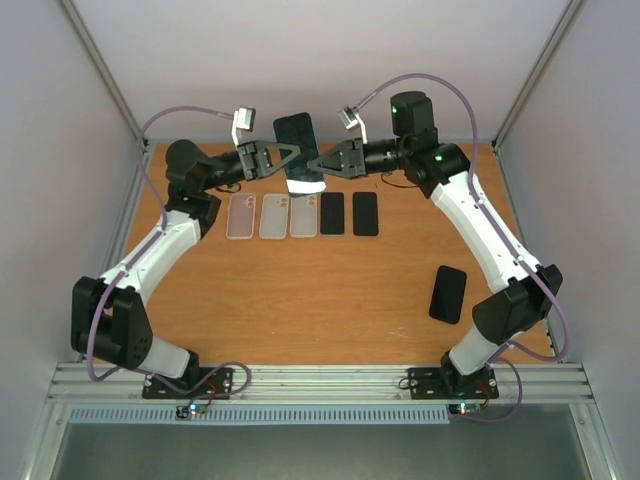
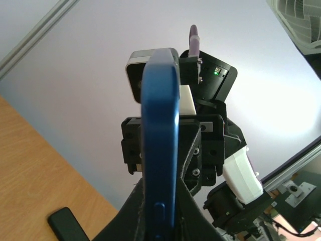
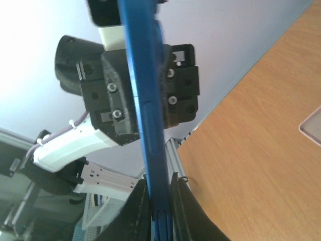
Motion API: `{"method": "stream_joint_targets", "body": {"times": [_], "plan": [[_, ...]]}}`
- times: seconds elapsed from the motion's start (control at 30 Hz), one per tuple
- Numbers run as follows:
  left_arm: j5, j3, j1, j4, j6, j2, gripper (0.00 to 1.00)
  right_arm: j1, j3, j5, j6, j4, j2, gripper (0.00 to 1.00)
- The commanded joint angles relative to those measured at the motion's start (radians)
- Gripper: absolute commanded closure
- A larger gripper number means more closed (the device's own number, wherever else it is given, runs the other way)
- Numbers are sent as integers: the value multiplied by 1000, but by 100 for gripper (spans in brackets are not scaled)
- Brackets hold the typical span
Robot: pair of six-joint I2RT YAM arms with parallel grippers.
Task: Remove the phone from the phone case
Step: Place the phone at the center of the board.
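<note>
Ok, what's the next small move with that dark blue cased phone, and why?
Probably keep the right gripper firm and let the left gripper open and let go: both are shut on opposite sides of the dark blue cased phone, lifted off the wooden table.

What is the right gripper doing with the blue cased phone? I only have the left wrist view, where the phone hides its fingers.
Observer: The right wrist view shows the right gripper with a finger on each side of the cased phone, apparently shut on it.
Operator: Is the phone off the table?
Observer: The top view shows it in the air between the left gripper and the right, above the far end of the table.
Operator: Any loose cases?
Observer: Three clear cases lie in a row on the table.
</note>
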Motion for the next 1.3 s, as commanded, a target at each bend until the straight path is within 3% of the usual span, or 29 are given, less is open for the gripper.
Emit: {"method": "stream_joint_targets", "body": {"times": [0.0,0.1,0.2,0.33,0.4,0.57,0.7,0.8,0.9,1.07,1.27], "plan": [[-28,38,-10,71,20,-24,96,0,0,-30,30,33,4,95],[-31,37,-10,46,35,-23,89,-4,1,-29,25,25,3,99],[-38,38,-10,14,53,-21,72,-13,0,-32,18,18,-3,99],[-41,48,-7,-78,97,-25,32,-48,-1,-32,-12,-14,-10,99],[-42,49,0,-140,132,-28,4,-77,-6,-32,-54,-41,-15,99],[-63,63,42,-363,233,-31,1,-171,-65,-31,-110,-86,-32,99],[-139,142,88,-757,459,-23,1,-247,-86,-31,-179,-155,-26,99],[-173,177,114,-910,534,-26,1,-303,-84,-29,-230,-229,-5,99],[-254,249,119,-1125,707,-21,1,-363,-82,-11,-297,-309,27,99],[-392,313,133,-1295,832,-12,1,-421,-69,67,-424,-449,99,99],[-518,349,172,-1376,849,-8,1,-508,-83,166,-519,-513,191,99]]}}
